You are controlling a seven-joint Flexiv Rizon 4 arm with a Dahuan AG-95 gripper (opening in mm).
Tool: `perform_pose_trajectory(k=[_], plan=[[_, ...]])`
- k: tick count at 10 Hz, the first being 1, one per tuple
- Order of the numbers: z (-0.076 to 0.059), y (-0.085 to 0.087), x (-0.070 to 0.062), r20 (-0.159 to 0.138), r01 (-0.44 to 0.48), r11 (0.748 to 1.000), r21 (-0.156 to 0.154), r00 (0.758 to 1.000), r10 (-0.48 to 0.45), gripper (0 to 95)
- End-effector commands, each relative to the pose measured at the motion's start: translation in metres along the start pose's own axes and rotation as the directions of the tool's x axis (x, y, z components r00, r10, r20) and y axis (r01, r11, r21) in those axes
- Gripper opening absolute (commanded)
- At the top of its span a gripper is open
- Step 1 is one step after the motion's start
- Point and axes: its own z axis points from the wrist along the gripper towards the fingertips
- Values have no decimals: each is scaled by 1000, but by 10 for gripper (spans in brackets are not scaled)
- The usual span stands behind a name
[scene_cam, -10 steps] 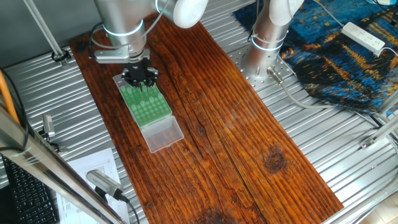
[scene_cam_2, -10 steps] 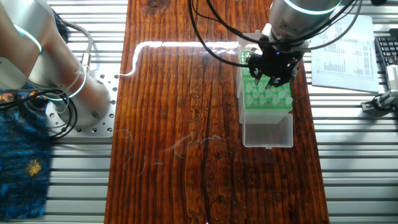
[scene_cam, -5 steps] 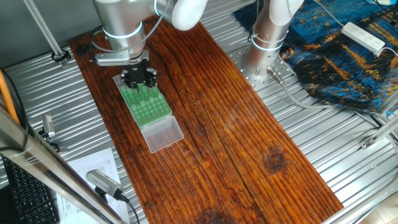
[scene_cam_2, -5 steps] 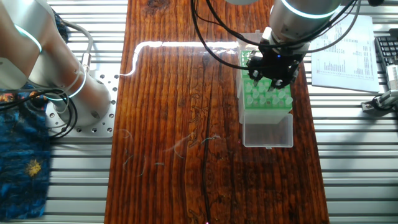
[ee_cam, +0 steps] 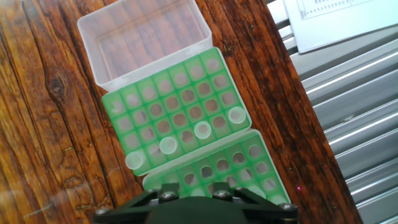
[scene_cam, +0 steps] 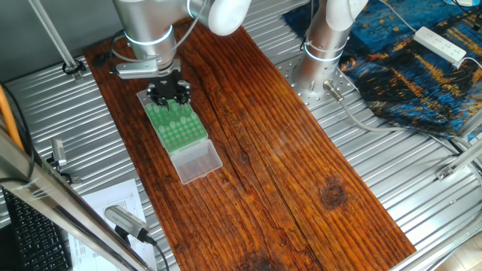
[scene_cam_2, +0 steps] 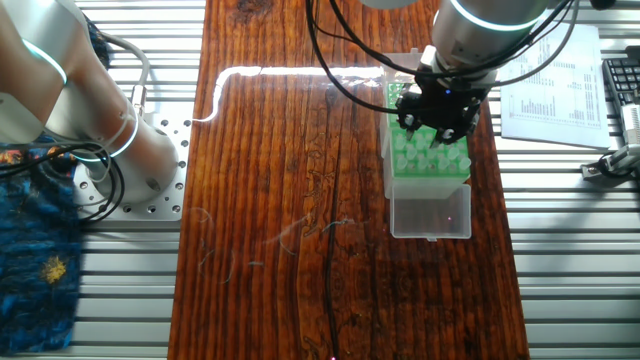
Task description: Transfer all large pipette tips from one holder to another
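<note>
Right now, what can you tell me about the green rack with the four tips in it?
The green rack is a flat plastic grid of round holes. Four large pipette tips stand in the row nearest the second green rack, seen from above as whitish translucent rings; the other holes look empty. One edge abuts that second rack, the opposite edge meets a clear open lid. It sits on the wooden board. The gripper hovers over the racks, touching neither as far as shows.
</note>
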Motion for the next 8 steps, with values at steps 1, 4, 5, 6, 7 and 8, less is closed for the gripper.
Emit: perform_pose_trajectory(k=[1,4,5,6,7,8], plan=[[0,0,0,1,2,1000,-1,1000,-2,190],[0,0,0,1,23,1000,-2,1000,-23,190],[0,0,0,1,24,1000,-2,1000,-24,0],[0,0,0,1,25,1000,-2,1000,-25,0],[0,0,0,1,30,1000,-2,1000,-30,0],[0,0,0,1,34,999,-2,999,-34,0]])
